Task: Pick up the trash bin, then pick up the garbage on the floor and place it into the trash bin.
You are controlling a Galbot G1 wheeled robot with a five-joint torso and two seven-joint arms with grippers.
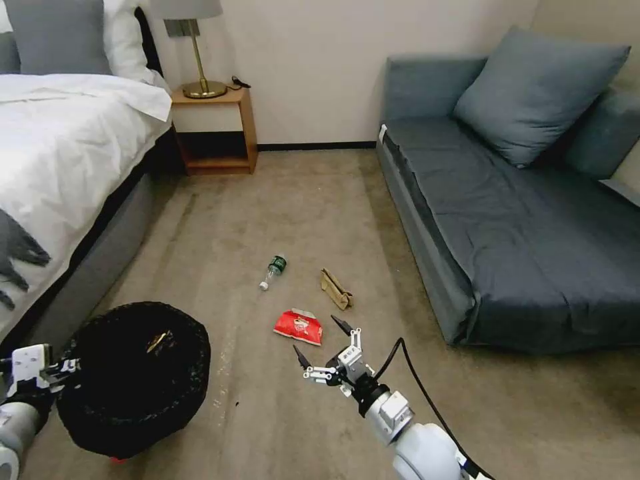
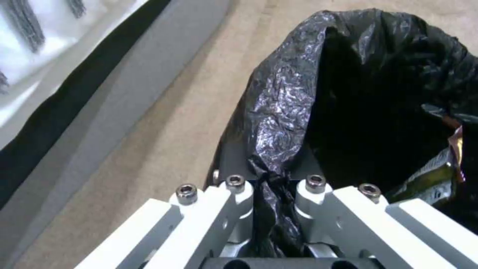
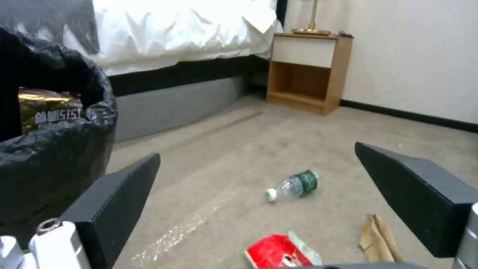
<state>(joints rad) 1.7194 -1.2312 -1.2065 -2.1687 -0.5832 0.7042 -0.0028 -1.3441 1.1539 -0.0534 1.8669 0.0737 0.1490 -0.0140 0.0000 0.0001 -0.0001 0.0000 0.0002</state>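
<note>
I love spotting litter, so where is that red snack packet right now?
In the head view the red snack packet lies on the carpet just ahead of the open right gripper, with the tan paper bag and the bottle beyond it.

You can make out pale block lettering on the gold-yellow snack wrapper [image 3: 50,108] inside the trash bin [image 3: 59,157], too blurred to read for sure, while the bottle's green label [image 3: 304,182] and the red snack packet [image 3: 279,254] carry print too small to tell.
</note>
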